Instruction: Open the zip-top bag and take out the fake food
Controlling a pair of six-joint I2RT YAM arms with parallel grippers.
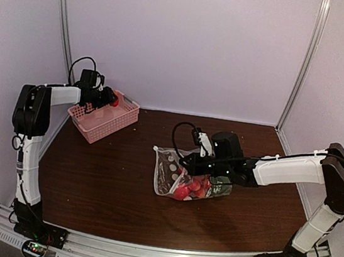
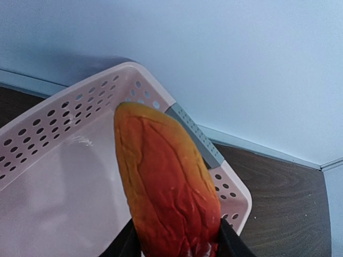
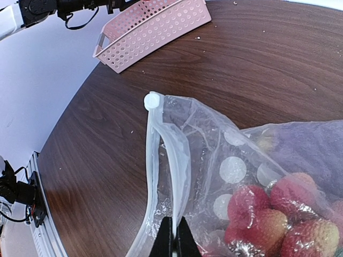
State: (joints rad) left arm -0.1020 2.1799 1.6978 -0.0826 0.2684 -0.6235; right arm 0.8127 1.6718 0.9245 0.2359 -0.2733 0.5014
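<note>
We find the left gripper [image 1: 108,98] clamped on a red-orange piece [image 2: 166,187] over the basket [image 1: 99,124]. The right gripper [image 3: 171,242] pinches the zip edge of the bag [image 3: 214,155], which lies mid-table [image 1: 101,186] with red fruit [image 3: 268,214] inside.

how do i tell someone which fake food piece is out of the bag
Find the pink basket at far left. The left gripper holds the piece over it: long, wrinkled, red-orange fading to yellow at the tip, unlike the round red balls in the bag.
</note>
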